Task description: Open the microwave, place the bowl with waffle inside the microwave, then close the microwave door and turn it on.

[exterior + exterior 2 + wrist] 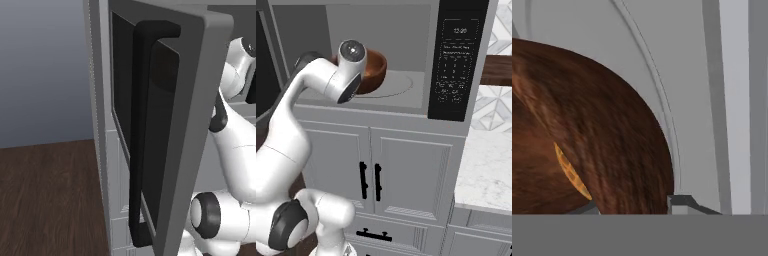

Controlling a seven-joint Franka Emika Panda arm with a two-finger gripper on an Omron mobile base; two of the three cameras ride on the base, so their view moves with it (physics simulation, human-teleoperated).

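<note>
The microwave (381, 55) stands open above grey cabinets (376, 170), its grey cavity lit and its dark control panel (458, 60) at the right. The door (165, 125) is swung far out to the left; in the left base view it stands close to the camera, edge toward the arm, its dark glass and long black handle (140, 130) facing left. The bowl (373, 70) sits inside the cavity on the round turntable (401, 85), toward the left half of the floor. It reads as brown and wood-grained, not grey. The arm (331, 80) reaches into the cavity from the lower left, and its wrist covers the near left side of the bowl, so in the right base view the fingers are hidden behind the wrist. In the hand view the bowl (587, 130) lies very close, its brown outer wall curving over the left and middle, with a thin orange-yellow sliver, likely the waffle (571, 172), showing at the rim. The right fingertip (684, 202) shows at the bottom edge, just right of the bowl's wall, and a small grey bit of the other tip shows at the rim near the waffle, so the claw (634, 206) appears to straddle the bowl's wall; whether it is pressing on the wall or loose around it I cannot tell. Behind the bowl the turntable's curved edge (657, 80) and the cavity's grey wall are seen. To the right of the microwave lies a pale marble counter (486, 170).
</note>
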